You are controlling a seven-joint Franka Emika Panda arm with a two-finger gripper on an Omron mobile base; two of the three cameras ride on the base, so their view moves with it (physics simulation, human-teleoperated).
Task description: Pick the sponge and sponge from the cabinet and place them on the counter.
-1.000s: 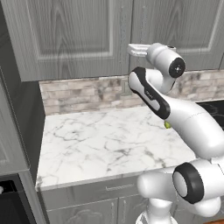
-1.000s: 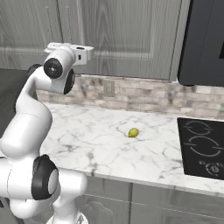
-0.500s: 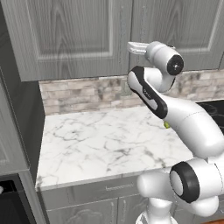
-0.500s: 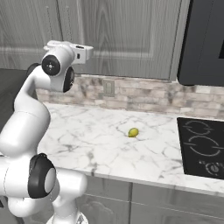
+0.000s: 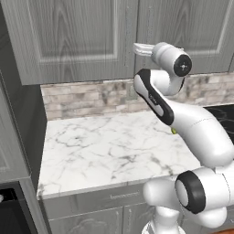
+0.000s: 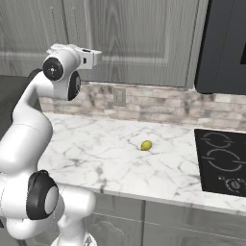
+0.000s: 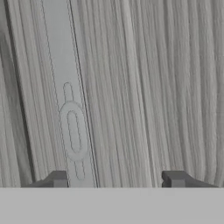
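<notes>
step: start, nothing done yet | cabinet [image 5: 82, 41]: doors closed, sponges hidden inside | gripper [image 7: 117, 178]: spread apart, holding nothing, at the door handle [image 7: 73, 135] at 9 o'clock | counter [image 6: 120, 158]: no sponge | left: open door, move both sponges

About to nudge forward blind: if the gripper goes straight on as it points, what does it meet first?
Most likely the closed cabinet door: the gripper faces it, its handle nearer one finger. Depth is unclear.
</notes>
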